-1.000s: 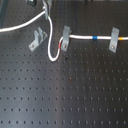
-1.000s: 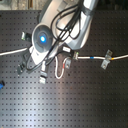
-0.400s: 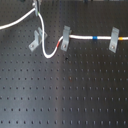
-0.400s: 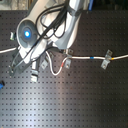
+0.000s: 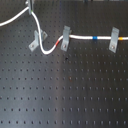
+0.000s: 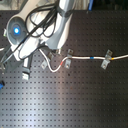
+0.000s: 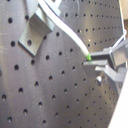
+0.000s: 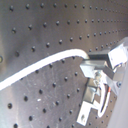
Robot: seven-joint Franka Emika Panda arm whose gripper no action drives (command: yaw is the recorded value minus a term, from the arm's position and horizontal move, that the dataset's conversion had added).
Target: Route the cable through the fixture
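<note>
The cable (image 5: 47, 50) dips beside the fixture (image 5: 37, 40), outside it.

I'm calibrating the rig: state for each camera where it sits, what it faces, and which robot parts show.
First exterior view: low, oblique, facing the cable and fixture; gripper fingertips visible at the top left.
Second exterior view: overhead; the arm covers the board's upper part.
First wrist view: close on cable, fixture and fingers.
Second wrist view: cable, fingers.
All four views show the cable.

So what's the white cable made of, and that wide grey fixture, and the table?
The cable looks like bendy rubber or plastic: smooth and curving. The fixture seems to be dull grey metal, folded from flat plate. The table looks like black-painted metal, matte, with rows of holes.
</note>
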